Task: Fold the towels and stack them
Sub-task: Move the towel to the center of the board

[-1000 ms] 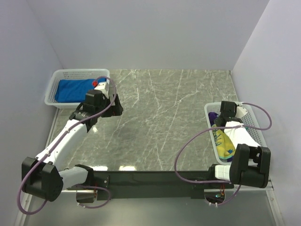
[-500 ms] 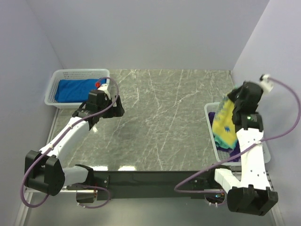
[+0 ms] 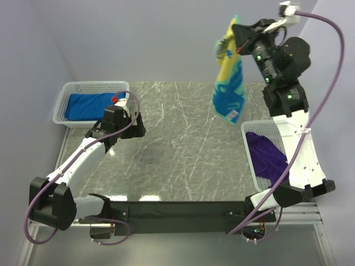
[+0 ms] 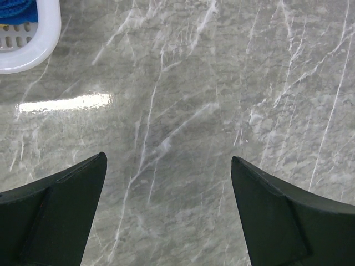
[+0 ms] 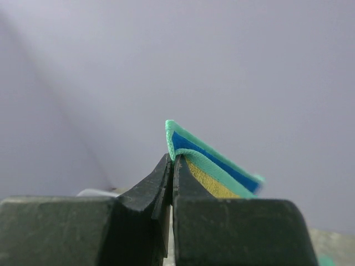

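Observation:
My right gripper [image 3: 239,36] is raised high at the back right, shut on the corner of a yellow towel with a blue and teal border [image 3: 229,77], which hangs down in the air over the table's right side. In the right wrist view the towel's edge [image 5: 213,166] sticks out from the closed fingers [image 5: 183,185]. A purple towel [image 3: 266,155] lies in the right basket [image 3: 247,145]. A royal blue towel [image 3: 84,106] lies in the left basket [image 3: 61,102]. My left gripper [image 3: 138,126] is open and empty, low over the marble [image 4: 177,111] next to the left basket.
The left basket's corner [image 4: 33,39] shows in the left wrist view at top left. Grey walls stand behind and on both sides. The marble table top [image 3: 188,144] lies between the two baskets.
My right arm has swung up and back, lifting the yellow towel out of the right basket into the air. The purple towel is now uncovered. The left arm barely moved.

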You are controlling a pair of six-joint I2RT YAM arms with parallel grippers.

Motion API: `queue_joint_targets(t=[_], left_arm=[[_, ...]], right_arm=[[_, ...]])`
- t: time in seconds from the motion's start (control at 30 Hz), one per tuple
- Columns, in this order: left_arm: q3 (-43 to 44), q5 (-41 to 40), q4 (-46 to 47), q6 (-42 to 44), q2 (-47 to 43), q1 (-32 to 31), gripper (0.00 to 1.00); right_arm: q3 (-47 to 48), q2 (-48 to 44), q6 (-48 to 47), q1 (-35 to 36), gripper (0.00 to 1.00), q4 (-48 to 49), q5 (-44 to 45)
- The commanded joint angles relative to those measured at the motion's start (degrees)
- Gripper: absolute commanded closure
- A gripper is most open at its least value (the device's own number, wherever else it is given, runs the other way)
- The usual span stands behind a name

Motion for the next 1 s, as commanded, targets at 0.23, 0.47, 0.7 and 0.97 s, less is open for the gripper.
queue_joint_targets(t=[0.23,0.47,0.7,0.97], left_arm=[[1.5,-3.3,0.7,-0.5,-2.0,-0.1,0.01],[1.0,-7.5,0.3,-1.2,-4.6,-0.2,0.01],[0.7,-1.8,1.5,-1.6,-3.9,-0.2,0.00],[2.3,0.5,-1.1,-8.8,2.4,-6.2,0.01]], right_arm=[[-24.2,-12.6,-3.9,17.9,1.00,4.6,-10.9],[-62.8,-27.1,4.2,35.4,0.83,-2.1,-13.6],[-77.8,-36.7,12.0,40.5,0.39,-6.4,-3.5],[-67.0,-21.1,8.6,36.3,0.38,-7.0,14.1]])
